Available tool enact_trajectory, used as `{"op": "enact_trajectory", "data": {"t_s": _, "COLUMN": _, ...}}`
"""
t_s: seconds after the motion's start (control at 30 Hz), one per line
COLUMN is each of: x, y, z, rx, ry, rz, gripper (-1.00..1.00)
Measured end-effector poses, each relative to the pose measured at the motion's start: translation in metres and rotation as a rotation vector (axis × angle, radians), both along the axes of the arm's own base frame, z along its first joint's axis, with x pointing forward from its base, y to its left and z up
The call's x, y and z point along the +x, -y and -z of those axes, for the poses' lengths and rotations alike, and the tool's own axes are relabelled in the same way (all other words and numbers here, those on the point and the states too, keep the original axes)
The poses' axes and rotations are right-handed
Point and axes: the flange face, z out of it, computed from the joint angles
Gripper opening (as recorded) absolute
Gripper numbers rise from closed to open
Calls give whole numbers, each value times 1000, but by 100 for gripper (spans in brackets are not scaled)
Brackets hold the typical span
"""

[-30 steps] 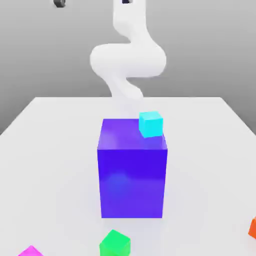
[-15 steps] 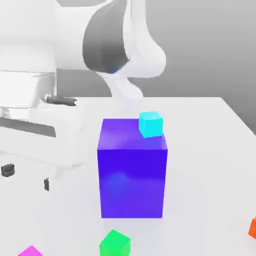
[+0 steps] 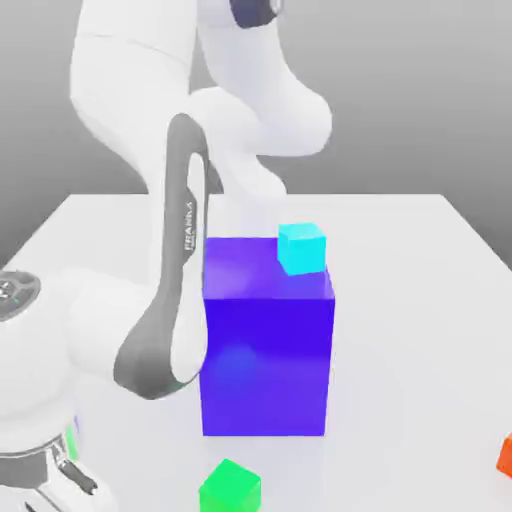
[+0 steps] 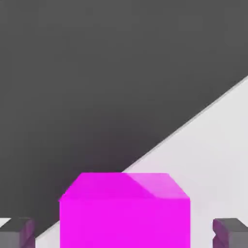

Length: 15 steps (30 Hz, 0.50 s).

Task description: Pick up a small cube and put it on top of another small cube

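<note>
- The small magenta-pink cube (image 4: 125,213) is seen in the hand view directly between the two fingertips of the hand (image 4: 124,235).
- The hand is held open: a dark grey finger (image 4: 17,233) is seen on either side of the cube, and a clear gap of pale counter is left between each finger and the cube's side faces, so nothing is gripped.
- The cube is set upright on the white counter (image 3: 400,300), with one flat face turned towards the hand camera and its top face partly shown.
- In the exterior view, the hand is placed low over the near corner of the counter on the exterior view's left, with the white arm (image 3: 180,250) bent down to it in front of the left face of the big blue-violet block.
- The big blue-violet block (image 3: 266,350) is stood near the middle of the counter.
- A small cyan cube (image 3: 302,247) is rested on the block's top, at its far corner on the exterior view's right.
- A small green cube (image 3: 230,487) is laid on the counter just in front of the block, on the near side.
- An orange cube (image 3: 506,455) is cut off at the near edge on the exterior view's right, well apart from the block.
</note>
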Motion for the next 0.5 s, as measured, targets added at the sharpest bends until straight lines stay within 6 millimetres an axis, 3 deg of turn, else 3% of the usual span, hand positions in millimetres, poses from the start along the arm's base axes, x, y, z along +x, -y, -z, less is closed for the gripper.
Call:
{"op": "enact_trajectory", "data": {"t_s": 0.13, "x": 0, "y": 0, "z": 0, "rx": 0, "ry": 0, "rz": 0, "gripper": -100}}
{"op": "enact_trajectory", "data": {"t_s": 0.27, "x": 0, "y": -2, "z": -52, "rx": 2, "ry": 0, "rz": -3, "gripper": -100}}
{"op": "enact_trajectory", "data": {"t_s": 0.4, "x": -9, "y": -83, "z": -85, "rx": 18, "ry": 4, "rz": -125, "gripper": -100}}
{"op": "enact_trajectory", "data": {"t_s": 0.5, "x": -27, "y": -149, "z": -104, "rx": 11, "ry": 2, "rz": -236, "gripper": -100}}
